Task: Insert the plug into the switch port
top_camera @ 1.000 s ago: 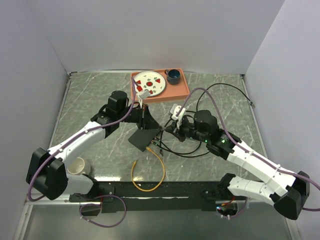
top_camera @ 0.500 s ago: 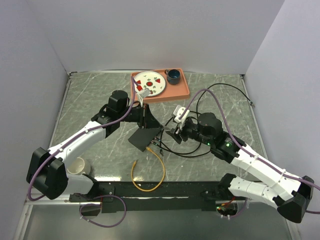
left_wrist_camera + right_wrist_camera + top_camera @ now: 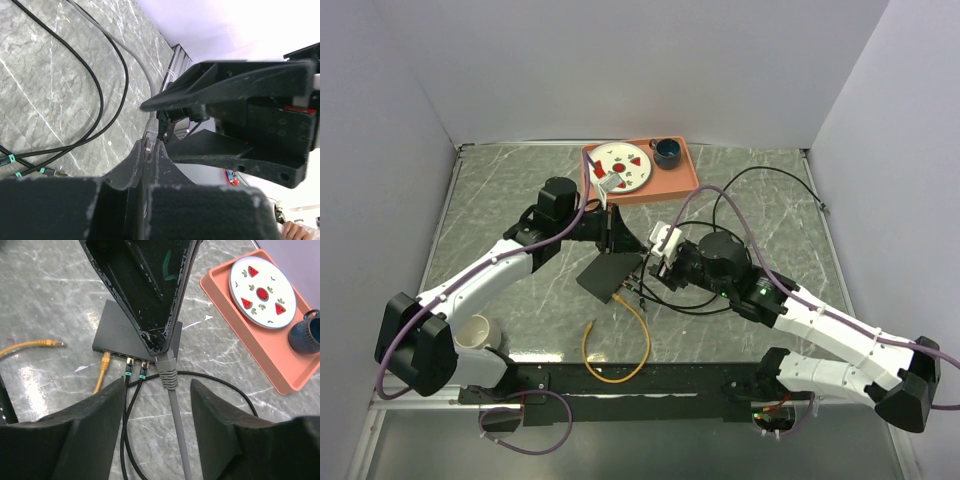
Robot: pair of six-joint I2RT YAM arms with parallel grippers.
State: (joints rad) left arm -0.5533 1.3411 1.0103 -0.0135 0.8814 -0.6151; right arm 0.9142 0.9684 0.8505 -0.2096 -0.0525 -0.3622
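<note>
Right pincer has spread, sitting behind the grey plug that left pincer pinches nose-first high above the switch

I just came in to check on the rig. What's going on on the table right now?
Both arms are gathered above the black switch, working on a grey plug. The left gripper is shut, with its tip high above the switch, right over the plug's head. The plug is not seated. The right gripper is open and straddles the grey cable without touching it. A yellow cable and two black cables sit in neighbouring ports.
</note>
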